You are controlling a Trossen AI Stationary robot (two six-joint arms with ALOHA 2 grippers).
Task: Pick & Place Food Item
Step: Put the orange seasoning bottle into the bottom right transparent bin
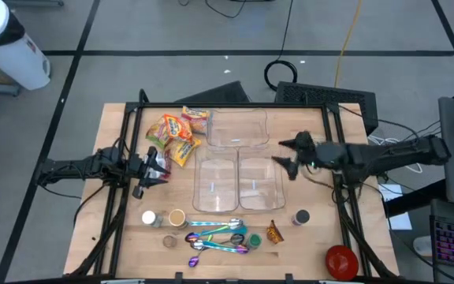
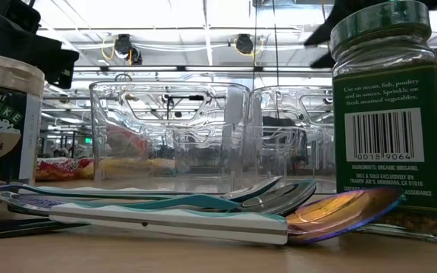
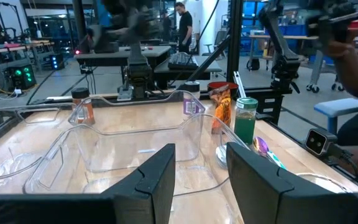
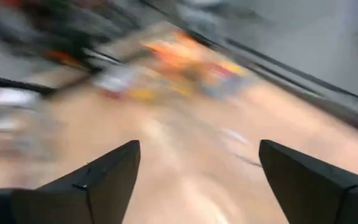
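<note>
Right hand [image 1: 284, 160] spread wide, empty, above the clear containers [image 1: 237, 162]; left hand [image 1: 153, 166] part-open, empty, beside snack packets [image 1: 176, 134].

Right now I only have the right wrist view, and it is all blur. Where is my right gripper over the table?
Observer: From above, the right gripper hangs open at the outer rim of the right-hand clear plastic tub, with nothing between its fingers.
Operator: Is there any food in that tub?
Observer: None that I can see. In the low view its walls show only the room behind them.
Operator: Then where is the food?
Observer: The orange and yellow snack packets lie on the left side of the wooden table, next to the far clear plastic tub and close to the left gripper.
</note>
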